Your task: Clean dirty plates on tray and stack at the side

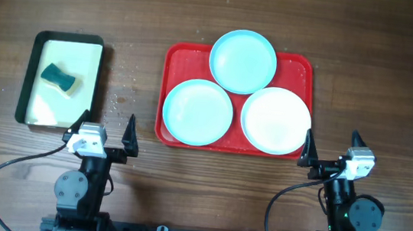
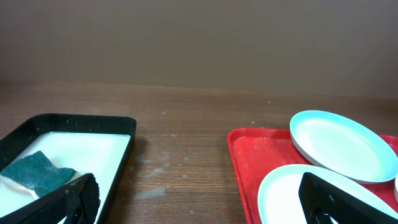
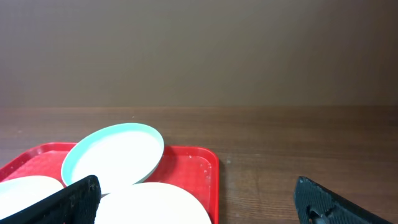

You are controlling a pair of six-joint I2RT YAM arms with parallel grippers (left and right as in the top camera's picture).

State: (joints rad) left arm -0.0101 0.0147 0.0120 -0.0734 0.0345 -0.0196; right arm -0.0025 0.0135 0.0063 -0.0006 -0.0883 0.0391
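I see the red tray (image 1: 184, 58) about the middle of the bench, a little toward the right edge. All three plates lie on it. The first blue plate (image 1: 243, 61) is at the far rim, its near edge lying over the second blue plate (image 1: 197, 112) and the white plate (image 1: 276, 120). Close to the near edge, the left gripper (image 1: 105, 124) and the right gripper (image 1: 332, 140) both have their fingers wide apart, holding nothing. Toward the left edge stands a cream pan (image 1: 30, 74) with a green sponge (image 1: 58, 77) inside.
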